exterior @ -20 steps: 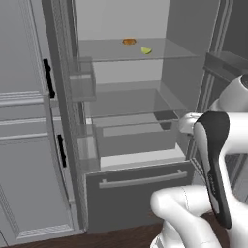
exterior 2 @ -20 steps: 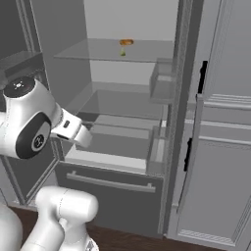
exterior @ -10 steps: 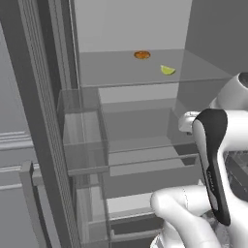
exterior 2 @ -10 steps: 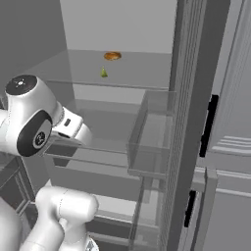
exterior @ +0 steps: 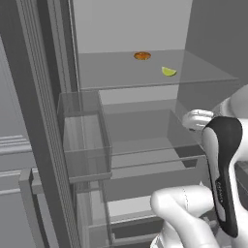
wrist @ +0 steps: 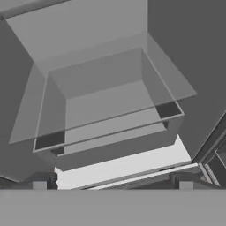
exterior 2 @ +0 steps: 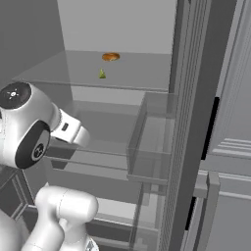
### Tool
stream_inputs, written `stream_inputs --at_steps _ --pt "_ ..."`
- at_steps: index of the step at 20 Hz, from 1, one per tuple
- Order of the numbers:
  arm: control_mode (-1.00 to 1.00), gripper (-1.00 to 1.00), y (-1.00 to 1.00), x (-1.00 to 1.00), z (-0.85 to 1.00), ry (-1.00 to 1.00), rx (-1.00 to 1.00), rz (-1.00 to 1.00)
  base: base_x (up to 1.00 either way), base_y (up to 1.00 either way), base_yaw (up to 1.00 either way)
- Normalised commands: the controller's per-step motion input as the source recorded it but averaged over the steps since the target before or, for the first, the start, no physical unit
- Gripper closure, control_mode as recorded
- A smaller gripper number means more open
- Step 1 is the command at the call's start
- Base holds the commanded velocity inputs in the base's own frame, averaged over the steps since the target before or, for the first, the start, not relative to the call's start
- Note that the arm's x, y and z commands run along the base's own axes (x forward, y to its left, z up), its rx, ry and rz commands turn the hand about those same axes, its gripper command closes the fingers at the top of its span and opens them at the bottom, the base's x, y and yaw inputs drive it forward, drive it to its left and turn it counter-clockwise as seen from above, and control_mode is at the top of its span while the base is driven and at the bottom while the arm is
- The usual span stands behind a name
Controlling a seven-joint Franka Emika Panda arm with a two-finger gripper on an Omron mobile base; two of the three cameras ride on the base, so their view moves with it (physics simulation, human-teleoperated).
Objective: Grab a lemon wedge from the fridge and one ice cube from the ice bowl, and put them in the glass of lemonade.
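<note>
In the left base view you have the fridge (exterior: pixel 43 121) standing open, and the lemon wedge (exterior: pixel 168 71) lies on the upper clear shelf (exterior: pixel 111 72), toward its right side, with a small orange-brown round item (exterior: pixel 142 56) behind it and apart from it. Your arm (exterior: pixel 220 179) rises at lower right, well below that shelf, so the wedge is untouched. In the right base view the wedge (exterior 2: pixel 102 74) sits near the front of the same shelf, just ahead of the round item (exterior 2: pixel 111 57); a clear door bin (exterior 2: pixel 152 142) hangs at the right, clear of the reach path. In the hand view you look down into a clear drawer (wrist: pixel 106 106) on the lower level, which suggests the hand is aimed too low for the wedge. The fingertips are hard to make out there; I judge the jaws released at full spread, holding nothing.
</note>
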Motion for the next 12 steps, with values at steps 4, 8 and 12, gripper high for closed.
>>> stream_inputs --at_steps 4,8,12 --pt "-1.0 -1.0 0.03 -0.01 0.51 -0.34 0.11 0.0 0.0 0.0 0.0" --pt "-1.0 -1.0 0.02 0.6 1.0 -0.32 -0.02 0.0 0.0 0.0 0.0" --pt "-1.0 -1.0 0.0 0.83 1.0 -0.12 -0.08 0.0 0.0 0.0 0.0"
